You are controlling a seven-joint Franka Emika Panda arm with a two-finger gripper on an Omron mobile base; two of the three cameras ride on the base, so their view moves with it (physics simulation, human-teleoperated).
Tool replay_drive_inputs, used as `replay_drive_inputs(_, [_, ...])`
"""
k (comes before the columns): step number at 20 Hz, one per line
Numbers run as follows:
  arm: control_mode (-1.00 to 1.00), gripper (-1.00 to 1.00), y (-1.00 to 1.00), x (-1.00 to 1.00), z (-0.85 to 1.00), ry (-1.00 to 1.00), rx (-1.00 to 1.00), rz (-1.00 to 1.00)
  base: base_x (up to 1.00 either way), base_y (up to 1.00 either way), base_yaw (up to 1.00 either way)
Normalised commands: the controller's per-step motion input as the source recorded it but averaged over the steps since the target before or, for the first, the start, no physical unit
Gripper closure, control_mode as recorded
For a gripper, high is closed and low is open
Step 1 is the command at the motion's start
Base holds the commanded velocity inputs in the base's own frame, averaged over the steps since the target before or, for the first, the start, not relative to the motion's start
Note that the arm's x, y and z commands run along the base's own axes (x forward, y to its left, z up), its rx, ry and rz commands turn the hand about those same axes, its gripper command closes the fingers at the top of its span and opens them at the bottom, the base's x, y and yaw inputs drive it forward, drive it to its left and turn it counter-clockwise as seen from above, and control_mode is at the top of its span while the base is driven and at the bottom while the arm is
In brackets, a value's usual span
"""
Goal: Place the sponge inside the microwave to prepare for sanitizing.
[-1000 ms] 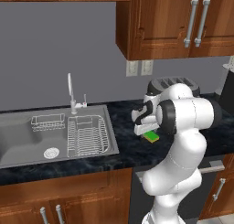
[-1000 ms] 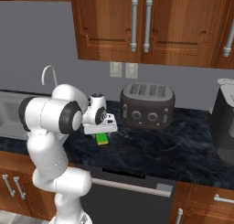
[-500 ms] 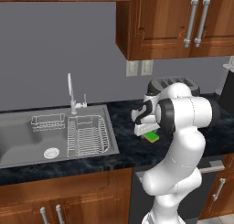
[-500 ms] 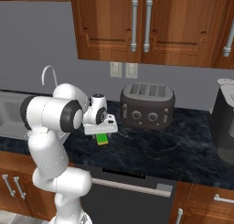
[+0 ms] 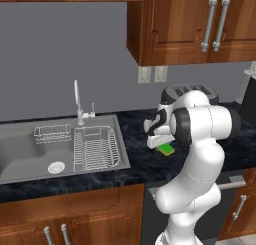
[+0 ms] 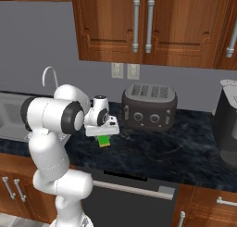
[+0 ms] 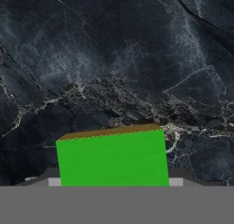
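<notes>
The sponge (image 5: 166,149) (image 6: 104,141) lies flat on the black marble counter (image 6: 157,152), green top up with a yellow layer beneath. My gripper (image 5: 162,144) (image 6: 104,136) points straight down over it. In the hand view the sponge (image 7: 112,157) fills the gap between the two fingertips, which press against its left and right sides; the gripper (image 7: 114,182) is shut on it. The microwave is out of view.
A grey slotted toaster (image 6: 149,106) stands behind the sponge against the wall. Left of the arm lies the sink (image 5: 25,154) with a wire rack (image 5: 97,148) and a faucet (image 5: 77,101). A dark coffee machine (image 6: 227,124) stands at the far right.
The fingers have come together from wide open onto the sponge's sides. The arm and the sponge have stayed in place.
</notes>
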Motion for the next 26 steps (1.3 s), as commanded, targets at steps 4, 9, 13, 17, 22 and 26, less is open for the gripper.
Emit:
replay_drive_inputs(4, [-1.00,1.00,0.00,0.00,0.00,0.00,0.00,0.00,0.00,0.00,0.00])
replay_drive_inputs(9, [-1.00,1.00,0.03,0.00,0.04,0.01,0.00,0.00,0.00,0.00,0.00])
replay_drive_inputs(13, [-1.00,1.00,0.16,-0.15,0.57,0.10,-0.01,-0.08,0.00,0.00,0.00])
replay_drive_inputs(17, [-1.00,1.00,0.04,-0.54,0.95,0.11,0.01,-0.14,0.00,0.00,0.00])
replay_drive_inputs(22, [-1.00,1.00,0.03,-0.84,0.95,0.15,0.00,-0.16,0.00,0.00,0.00])
replay_drive_inputs(26, [-1.00,1.00,0.00,-0.96,0.82,0.14,0.00,-0.18,0.00,0.00,0.00])
